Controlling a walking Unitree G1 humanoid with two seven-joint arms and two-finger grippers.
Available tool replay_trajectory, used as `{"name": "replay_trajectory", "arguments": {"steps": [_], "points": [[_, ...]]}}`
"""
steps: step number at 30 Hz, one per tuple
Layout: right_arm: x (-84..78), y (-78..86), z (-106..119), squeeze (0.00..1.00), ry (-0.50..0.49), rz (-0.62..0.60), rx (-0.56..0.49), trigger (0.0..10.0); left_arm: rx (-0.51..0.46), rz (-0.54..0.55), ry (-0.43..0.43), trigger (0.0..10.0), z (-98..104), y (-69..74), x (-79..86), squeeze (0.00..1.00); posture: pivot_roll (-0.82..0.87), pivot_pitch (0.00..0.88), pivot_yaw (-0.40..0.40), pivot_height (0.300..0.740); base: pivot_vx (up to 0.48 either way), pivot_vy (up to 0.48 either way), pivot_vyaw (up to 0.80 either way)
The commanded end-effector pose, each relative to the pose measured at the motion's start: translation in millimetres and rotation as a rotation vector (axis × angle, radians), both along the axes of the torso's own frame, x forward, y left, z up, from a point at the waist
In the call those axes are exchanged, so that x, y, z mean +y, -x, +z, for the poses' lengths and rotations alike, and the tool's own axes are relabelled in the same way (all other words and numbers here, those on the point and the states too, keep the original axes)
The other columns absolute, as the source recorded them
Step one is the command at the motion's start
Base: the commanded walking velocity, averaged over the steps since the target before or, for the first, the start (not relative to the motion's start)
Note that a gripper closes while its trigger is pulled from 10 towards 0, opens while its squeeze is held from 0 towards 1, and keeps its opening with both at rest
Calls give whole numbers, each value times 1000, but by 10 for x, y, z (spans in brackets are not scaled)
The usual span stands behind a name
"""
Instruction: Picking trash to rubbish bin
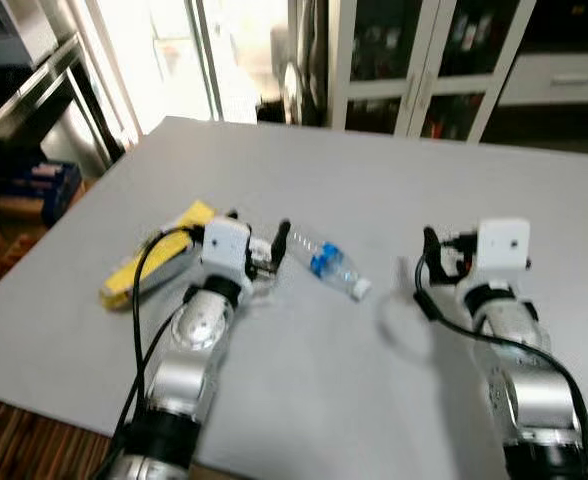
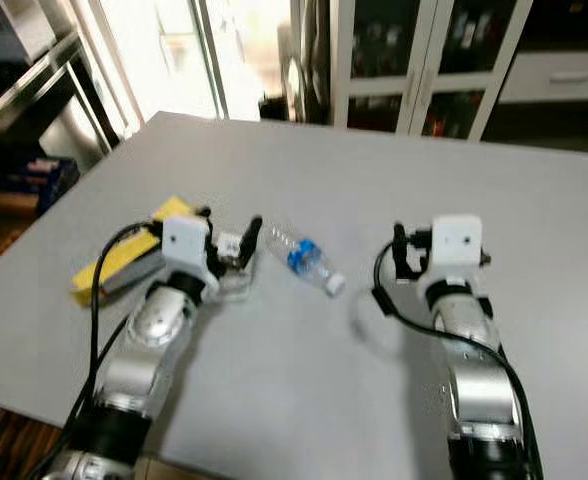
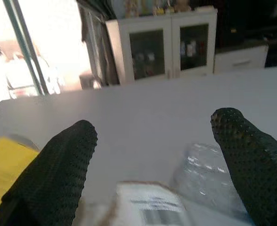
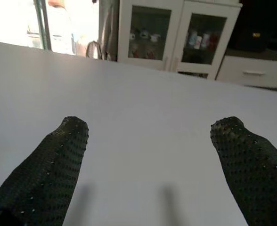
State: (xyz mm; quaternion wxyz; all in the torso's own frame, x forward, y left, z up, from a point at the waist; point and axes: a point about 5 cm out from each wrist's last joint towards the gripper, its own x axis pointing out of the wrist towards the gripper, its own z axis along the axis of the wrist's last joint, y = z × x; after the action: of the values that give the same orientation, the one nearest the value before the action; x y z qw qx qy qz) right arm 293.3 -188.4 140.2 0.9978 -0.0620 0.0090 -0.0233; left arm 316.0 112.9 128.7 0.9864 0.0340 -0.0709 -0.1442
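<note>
A clear plastic bottle (image 1: 329, 263) with a blue label and white cap lies on its side on the grey table (image 1: 374, 180). My left gripper (image 1: 258, 230) hovers open just left of it. Between its fingers (image 3: 65, 165) lie the bottle's end and a white-labelled piece (image 3: 150, 202). A flat yellow packet (image 1: 149, 262) lies to the left of that arm. My right gripper (image 4: 148, 136) is open over bare table, right of the bottle and apart from it, with nothing between its fingers (image 4: 58, 155).
White cabinets with glass doors (image 1: 414, 60) stand beyond the table's far edge. A bright window (image 1: 164, 50) and dark shelving (image 1: 24, 110) are at the left. The table's left edge runs diagonally near the yellow packet, and its near edge is below my arms.
</note>
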Motion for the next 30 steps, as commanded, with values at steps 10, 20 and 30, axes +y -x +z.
{"name": "replay_trajectory", "arguments": {"steps": [10,20,30], "points": [[88,29,18,0,-8,54,-11,10000,35,31,6,10000,-64,47,88,0,-55,79,40,740,0,0,0],[131,-50,40,0,-12,138,4,10000,43,38,-10,10000,-53,66,157,0,-32,96,47,740,0,0,0],[170,-139,102,0,-13,187,-12,10000,58,41,-21,10000,-67,104,200,0,-14,105,50,740,0,0,0]]}}
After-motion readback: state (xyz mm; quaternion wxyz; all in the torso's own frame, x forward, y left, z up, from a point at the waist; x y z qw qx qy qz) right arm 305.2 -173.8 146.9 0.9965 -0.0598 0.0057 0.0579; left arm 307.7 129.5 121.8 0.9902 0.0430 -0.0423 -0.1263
